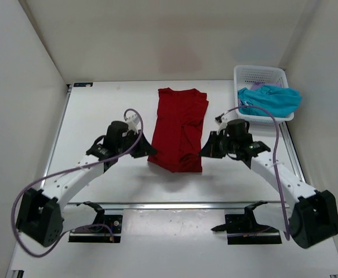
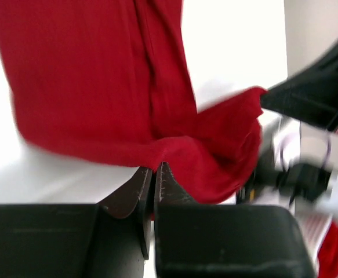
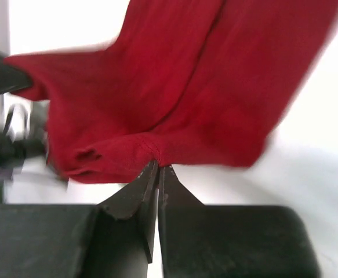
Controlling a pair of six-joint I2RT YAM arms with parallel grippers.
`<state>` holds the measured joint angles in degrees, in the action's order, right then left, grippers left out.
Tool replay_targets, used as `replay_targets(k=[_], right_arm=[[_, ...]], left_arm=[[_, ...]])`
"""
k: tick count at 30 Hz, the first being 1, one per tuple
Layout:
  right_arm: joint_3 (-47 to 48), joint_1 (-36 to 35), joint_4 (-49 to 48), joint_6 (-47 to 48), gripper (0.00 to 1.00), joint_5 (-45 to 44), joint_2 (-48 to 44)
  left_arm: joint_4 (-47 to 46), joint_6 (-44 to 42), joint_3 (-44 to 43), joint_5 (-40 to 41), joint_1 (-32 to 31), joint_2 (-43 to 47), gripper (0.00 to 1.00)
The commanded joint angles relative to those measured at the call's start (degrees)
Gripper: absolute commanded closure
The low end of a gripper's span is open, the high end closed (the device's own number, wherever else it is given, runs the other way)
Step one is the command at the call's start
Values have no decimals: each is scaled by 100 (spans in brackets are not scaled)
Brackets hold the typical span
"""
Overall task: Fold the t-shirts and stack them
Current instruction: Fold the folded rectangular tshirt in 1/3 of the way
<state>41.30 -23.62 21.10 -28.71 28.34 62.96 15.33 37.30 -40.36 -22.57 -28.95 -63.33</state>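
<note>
A deep red t-shirt (image 1: 180, 127), folded lengthwise into a long strip, lies in the middle of the table with its collar end far. Its near end is raised off the table. My left gripper (image 1: 149, 152) is shut on the near left corner of the red t-shirt (image 2: 99, 87). My right gripper (image 1: 202, 152) is shut on the near right corner of that t-shirt (image 3: 215, 87). In each wrist view the cloth edge is pinched at the fingertips and hangs between the two grippers. A teal blue t-shirt (image 1: 270, 99) lies crumpled in the basket, with a little pale lilac cloth (image 1: 257, 86) beside it.
A white plastic mesh basket (image 1: 260, 74) stands at the far right corner of the table. White walls enclose the table on three sides. A metal rail (image 1: 174, 204) runs across the near edge, in front of both arm bases.
</note>
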Motion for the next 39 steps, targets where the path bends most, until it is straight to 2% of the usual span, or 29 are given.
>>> replay_targets(k=[1, 4, 9, 15, 17, 24, 25, 28, 29, 30, 31, 32, 33, 36, 38, 39], right_arm=[[596, 559, -203, 656, 100, -127, 532], [1019, 937, -387, 709, 100, -250, 1147], [1626, 1323, -607, 814, 100, -293, 2298], [1661, 1799, -1187, 577, 100, 92, 2861], [1775, 1851, -1240, 568, 100, 58, 2976], [2601, 1720, -1179, 638, 100, 102, 4250], [2672, 1711, -1196, 630, 100, 102, 4268], [2953, 1650, -1188, 612, 98, -13, 4435], [3041, 1641, -1040, 664, 92, -108, 4479], [3138, 1597, -1003, 700, 84, -257, 4436], [3147, 1545, -916, 761, 80, -319, 4401], [3104, 1536, -898, 770, 71, -546, 4287], [3104, 1440, -854, 788, 66, -757, 4086], [2876, 1185, -905, 823, 60, -1337, 3524], [2691, 991, -1055, 885, 66, -1506, 3259], [2664, 895, -1125, 928, 80, -1463, 3180]], left_arm=[[-829, 189, -542, 349, 380, -635, 100], [-1190, 278, -1069, 586, 601, -1443, 100], [-1156, 199, -2036, 648, 707, -2717, 100], [-1059, 41, -2879, 798, 741, -3711, 100], [-1085, 75, -3013, 815, 794, -3967, 100], [-1322, 199, -3381, 648, 953, -4732, 95], [-1366, 234, -3347, 640, 953, -4724, 95], [-1628, 313, -3373, 474, 1022, -4794, 81], [-1656, 287, -3391, 438, 1075, -4820, 73], [-1691, 322, -3373, 298, 1084, -4733, 59], [-1718, 322, -3338, 201, 1137, -4698, 51], [-1857, 391, -3182, 200, 1155, -4523, 45], [-2067, 401, -2945, 191, 1198, -4260, 43], [-2298, 436, -2338, 410, 1155, -3636, 50], [-2447, 427, -1907, 507, 997, -3283, 54], [-2569, 410, -1592, 560, 805, -3134, 55]])
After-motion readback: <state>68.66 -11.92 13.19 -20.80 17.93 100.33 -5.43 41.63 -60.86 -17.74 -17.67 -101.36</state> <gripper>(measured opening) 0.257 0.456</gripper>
